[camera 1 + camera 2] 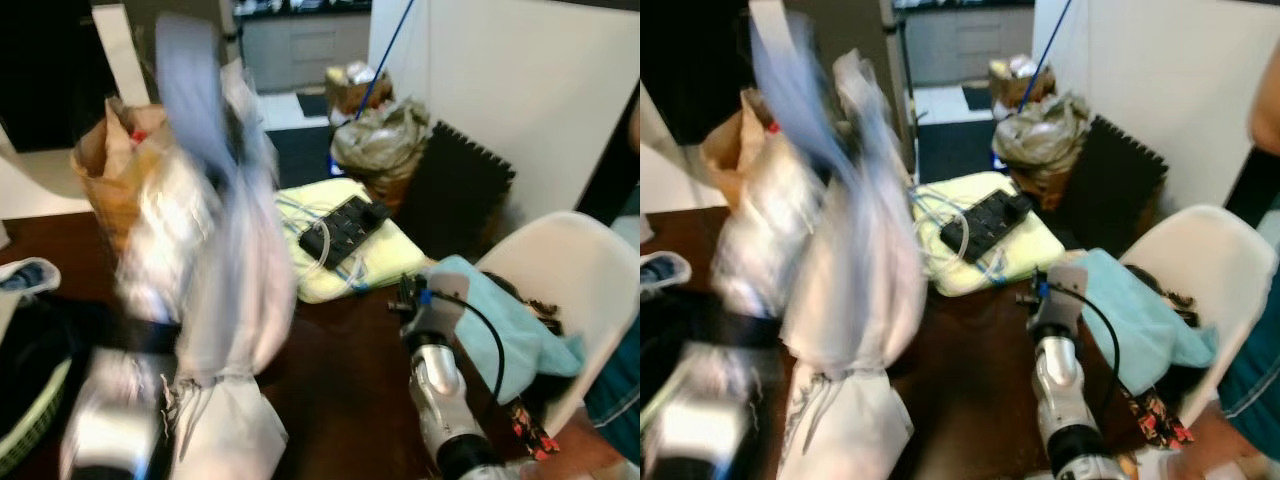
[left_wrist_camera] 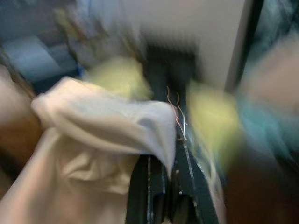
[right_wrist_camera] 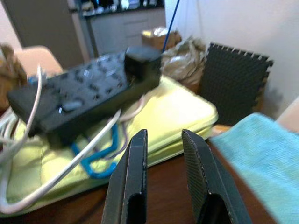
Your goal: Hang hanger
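Left claw (image 2: 170,186) — white garment (image 2: 93,140) draped

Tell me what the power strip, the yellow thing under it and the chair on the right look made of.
Power strip: matte black hard plastic, with moulded sockets. Yellow pad: soft fabric, probably a folded cloth or padded case; its rounded edge sags. Chair: smooth white moulded plastic shell, slightly glossy, draped with a teal cloth that looks like terry.

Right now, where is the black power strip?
The black power strip lies on the pale yellow folded cloth on the dark table, ahead of the right gripper.
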`<state>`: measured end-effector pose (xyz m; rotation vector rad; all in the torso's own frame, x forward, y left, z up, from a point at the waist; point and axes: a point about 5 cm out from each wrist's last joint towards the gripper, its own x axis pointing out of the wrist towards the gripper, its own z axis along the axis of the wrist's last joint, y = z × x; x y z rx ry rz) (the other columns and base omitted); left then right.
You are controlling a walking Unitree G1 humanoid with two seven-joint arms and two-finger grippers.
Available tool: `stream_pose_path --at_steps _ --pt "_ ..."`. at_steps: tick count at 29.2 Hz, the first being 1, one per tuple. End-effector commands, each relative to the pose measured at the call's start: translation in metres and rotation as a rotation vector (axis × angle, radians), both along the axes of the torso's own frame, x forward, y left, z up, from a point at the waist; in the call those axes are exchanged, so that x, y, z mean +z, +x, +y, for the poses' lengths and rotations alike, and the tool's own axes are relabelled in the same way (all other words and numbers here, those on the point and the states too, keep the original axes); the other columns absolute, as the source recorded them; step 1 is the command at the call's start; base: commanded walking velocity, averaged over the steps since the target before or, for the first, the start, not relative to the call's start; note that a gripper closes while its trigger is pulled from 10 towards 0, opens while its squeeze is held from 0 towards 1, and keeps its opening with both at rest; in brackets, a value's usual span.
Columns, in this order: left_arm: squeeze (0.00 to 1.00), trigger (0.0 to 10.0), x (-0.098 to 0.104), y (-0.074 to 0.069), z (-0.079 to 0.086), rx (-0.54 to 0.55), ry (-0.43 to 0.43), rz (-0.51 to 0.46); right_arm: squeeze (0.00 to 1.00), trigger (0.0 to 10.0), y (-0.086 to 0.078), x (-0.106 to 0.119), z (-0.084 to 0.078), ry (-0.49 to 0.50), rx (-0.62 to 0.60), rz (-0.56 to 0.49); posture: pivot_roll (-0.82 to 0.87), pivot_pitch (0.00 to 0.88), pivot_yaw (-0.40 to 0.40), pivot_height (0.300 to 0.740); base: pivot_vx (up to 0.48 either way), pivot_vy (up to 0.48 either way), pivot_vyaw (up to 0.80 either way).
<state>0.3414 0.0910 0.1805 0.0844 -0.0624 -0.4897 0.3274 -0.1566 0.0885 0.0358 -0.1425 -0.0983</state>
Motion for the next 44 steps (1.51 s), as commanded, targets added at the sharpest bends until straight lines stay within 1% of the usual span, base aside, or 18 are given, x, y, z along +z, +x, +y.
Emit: stream_pose_path --at_steps 1,11,12,14,15,18,19,24,25,30,31,33,34,35,37,38,40,44 --pt "0.00 10.0 0.037 -0.001 -0.002 -0.021 0.007 -0.154 0.00 10.0 -0.003 -0.003 0.000 -0.005 -0.001 0.006 0.04 0.000 0.048 0.740 0.000 0.000 0.00" --pt "0.00 10.0 0.050 -0.007 0.012 0.049 -0.037 -0.183 0.00 10.0 -0.006 -0.008 0.001 -0.016 0.024 0.031 0.07 0.000 0.026 0.740 0.000 0.000 0.00" --pt "0.00 10.0 0.048 -0.010 0.014 0.039 0.045 -0.159 0.00 10.0 -0.004 -0.007 0.002 -0.015 0.030 0.032 0.07 0.000 0.025 0.740 0.000 0.000 0.00" --pt "0.00 10.0 0.048 -0.010 0.014 0.039 0.045 -0.159 0.00 10.0 -0.004 -0.007 0.002 -0.015 0.030 0.032 0.07 0.000 0.025 0.740 0.000 0.000 0.00" --pt "0.00 10.0 0.042 -0.012 0.018 0.054 0.160 -0.122 0.00 10.0 -0.003 -0.007 0.003 -0.015 0.036 0.034 0.07 0.000 0.026 0.740 0.000 0.000 0.00" --pt "0.00 10.0 0.037 -0.014 0.023 0.081 0.233 -0.091 0.00 10.0 -0.002 -0.007 0.004 -0.013 0.041 0.038 0.07 0.000 0.025 0.740 0.000 0.000 0.00" --pt "1.00 10.0 0.036 -0.014 0.028 0.107 0.229 -0.040 0.00 10.0 -0.002 -0.008 0.005 -0.014 0.049 0.048 0.06 0.000 0.023 0.740 0.000 0.000 0.00" --pt "1.00 10.0 0.038 -0.012 0.038 0.175 0.218 -0.006 0.00 10.0 -0.004 -0.012 0.005 -0.020 0.062 0.077 0.06 0.000 0.020 0.740 0.000 0.000 0.00" --pt "0.00 10.0 0.041 -0.012 0.037 0.161 0.216 -0.026 0.00 10.0 -0.004 -0.013 0.005 -0.021 0.064 0.081 0.06 0.000 0.019 0.740 0.000 0.000 0.00" --pt "0.00 10.0 0.054 -0.014 0.028 0.113 0.166 -0.100 0.00 10.0 -0.004 -0.013 0.005 -0.024 0.069 0.084 0.06 0.000 0.018 0.740 0.000 0.000 0.00" --pt "0.00 10.0 0.065 -0.020 0.018 0.021 0.134 -0.121 0.00 10.0 -0.003 -0.013 0.005 -0.024 0.072 0.086 0.06 0.000 0.018 0.740 0.000 0.000 0.00" --pt "0.00 10.0 0.067 -0.022 0.016 -0.002 0.132 -0.119 0.00 10.0 -0.002 -0.012 0.004 -0.024 0.073 0.086 0.06 0.000 0.018 0.740 0.000 0.000 0.00" --pt "0.00 10.0 0.066 -0.029 0.009 -0.093 0.187 -0.096 0.00 10.0 -0.002 -0.012 0.004 -0.023 0.073 0.087 0.06 0.000 0.016 0.740 0.000 0.000 0.00" --pt "0.00 10.0 0.066 -0.029 0.009 -0.093 0.187 -0.096 0.00 10.0 -0.002 -0.012 0.004 -0.023 0.073 0.087 0.06 0.000 0.016 0.740 0.000 0.000 0.00" --pt "0.00 10.0 0.063 -0.046 -0.004 -0.278 0.259 -0.040 0.00 10.0 -0.001 -0.012 0.004 -0.023 0.075 0.089 0.06 0.000 0.017 0.740 0.000 0.000 0.00" --pt "0.00 10.0 0.063 -0.046 -0.004 -0.278 0.259 -0.040 0.00 10.0 -0.001 -0.012 0.004 -0.023 0.075 0.089 0.06 0.000 0.017 0.740 0.000 0.000 0.00" --pt "0.00 10.0 0.058 -0.063 -0.013 -0.431 0.297 0.011 0.00 10.0 -0.001 -0.011 0.005 -0.020 0.076 0.089 0.06 0.000 0.017 0.740 0.000 0.000 0.00" --pt "0.00 10.0 0.041 -0.070 -0.010 -0.479 0.412 0.102 0.00 10.0 0.000 -0.011 0.006 -0.019 0.079 0.088 0.06 0.000 0.018 0.740 0.000 0.000 0.00"
